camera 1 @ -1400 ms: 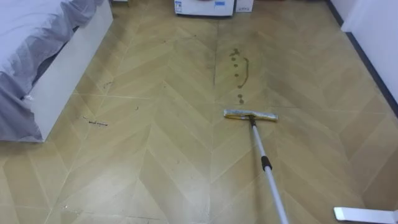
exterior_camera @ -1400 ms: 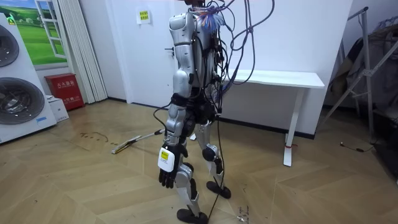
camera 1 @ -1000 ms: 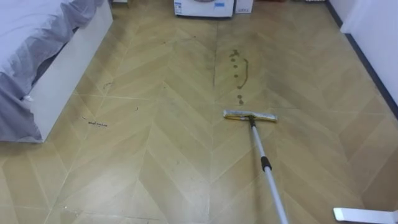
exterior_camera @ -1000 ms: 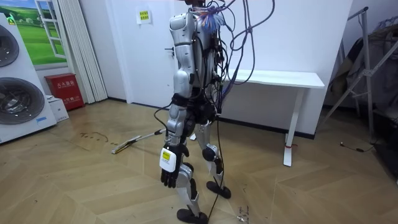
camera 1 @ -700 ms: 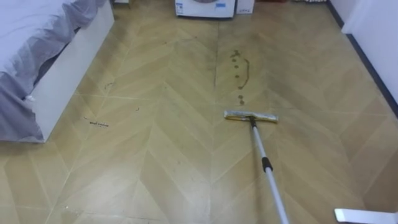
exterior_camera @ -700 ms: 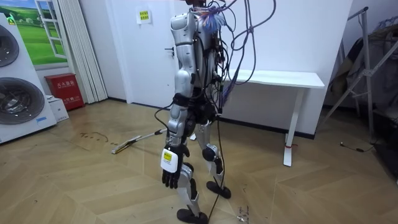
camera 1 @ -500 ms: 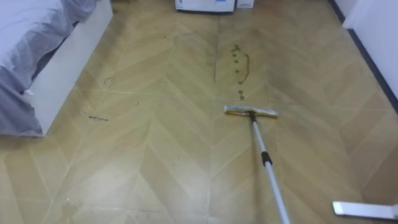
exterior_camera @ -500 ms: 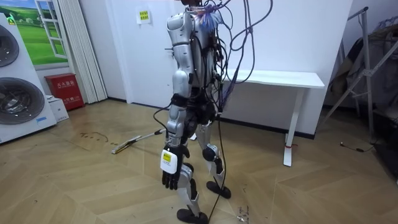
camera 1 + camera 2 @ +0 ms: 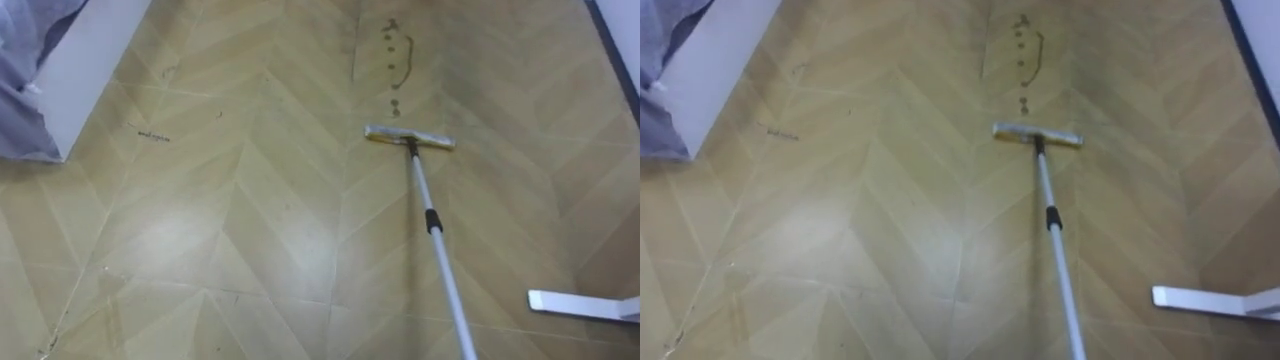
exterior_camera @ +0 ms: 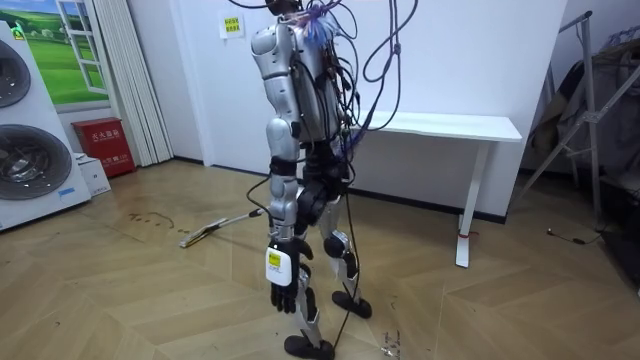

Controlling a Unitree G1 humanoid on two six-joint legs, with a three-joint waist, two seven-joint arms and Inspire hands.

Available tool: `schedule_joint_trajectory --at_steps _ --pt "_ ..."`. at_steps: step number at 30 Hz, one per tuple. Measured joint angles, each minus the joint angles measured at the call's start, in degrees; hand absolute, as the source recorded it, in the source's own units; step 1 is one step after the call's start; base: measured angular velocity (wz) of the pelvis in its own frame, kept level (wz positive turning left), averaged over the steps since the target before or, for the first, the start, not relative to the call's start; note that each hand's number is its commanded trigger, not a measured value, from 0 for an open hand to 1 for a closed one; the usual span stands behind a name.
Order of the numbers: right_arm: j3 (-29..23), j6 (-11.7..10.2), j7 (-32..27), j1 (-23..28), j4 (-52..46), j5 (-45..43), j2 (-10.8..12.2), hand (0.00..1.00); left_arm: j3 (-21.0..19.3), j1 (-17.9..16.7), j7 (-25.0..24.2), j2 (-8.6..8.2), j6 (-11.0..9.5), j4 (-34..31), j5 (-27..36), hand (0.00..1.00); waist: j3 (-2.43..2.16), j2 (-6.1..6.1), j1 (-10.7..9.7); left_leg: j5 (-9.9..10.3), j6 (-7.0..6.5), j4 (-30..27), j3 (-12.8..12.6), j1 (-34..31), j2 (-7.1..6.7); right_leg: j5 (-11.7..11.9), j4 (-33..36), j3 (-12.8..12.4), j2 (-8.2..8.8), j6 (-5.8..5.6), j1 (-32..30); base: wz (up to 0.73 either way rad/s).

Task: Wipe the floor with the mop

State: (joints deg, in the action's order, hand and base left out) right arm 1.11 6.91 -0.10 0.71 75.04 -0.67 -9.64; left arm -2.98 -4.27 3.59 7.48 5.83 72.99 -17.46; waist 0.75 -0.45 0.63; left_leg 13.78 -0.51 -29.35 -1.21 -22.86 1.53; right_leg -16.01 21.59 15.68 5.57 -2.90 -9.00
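Left hand [image 10: 283,283] is hanging by the thigh, lower centre, fingers slack and empty. Mop's head is lying on the floor, well apart leftward.

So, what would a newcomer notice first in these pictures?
Most likely the mop, slanting up from the wooden floor ahead of the robot, its head just short of a trail of dark spots. In the room view the robot stands near a white table, its left hand hanging by its side with nothing in it.
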Motion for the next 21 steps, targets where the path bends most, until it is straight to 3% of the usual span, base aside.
schedule_joint_trajectory --at_steps 5,12,18,21 --pt "0.6 0.0 -2.3 -0.8 1.3 3.2 -0.1 1.0 1.2 0.3 0.8 0.4 0.0 0.6 2.4 0.0 0.44 0.53 1.3 0.0 0.12 -4.2 0.6 -8.1 -0.4 -4.4 9.5 -1.7 1.21 0.65 -10.1 0.05" --pt "2.2 0.3 -3.0 0.6 2.3 5.9 -0.5 1.0 2.0 -0.4 1.3 -0.21 1.4 0.8 4.6 0.0 0.26 0.57 1.4 0.0 1.32 -11.2 1.8 -17.0 -0.5 -9.5 20.7 -2.0 2.32 2.63 -20.4 0.09" --pt "5.2 0.4 -3.9 0.7 3.3 10.6 -0.6 1.0 2.3 -0.1 2.6 -0.3 1.8 0.1 12.6 0.0 -0.17 0.73 1.9 0.5 2.41 -19.4 3.1 -24.4 0.07 -13.3 30.9 -1.3 2.34 4.95 -27.3 0.14" --pt "5.2 0.6 -4.8 0.3 3.8 11.9 -0.5 1.0 3.9 0.4 3.2 -0.26 2.1 0.0 13.6 0.0 -0.32 0.58 3.9 -0.2 3.67 -23.2 3.6 -27.6 0.2 -15.0 35.8 -1.4 2.53 7.2 -31.0 0.02"
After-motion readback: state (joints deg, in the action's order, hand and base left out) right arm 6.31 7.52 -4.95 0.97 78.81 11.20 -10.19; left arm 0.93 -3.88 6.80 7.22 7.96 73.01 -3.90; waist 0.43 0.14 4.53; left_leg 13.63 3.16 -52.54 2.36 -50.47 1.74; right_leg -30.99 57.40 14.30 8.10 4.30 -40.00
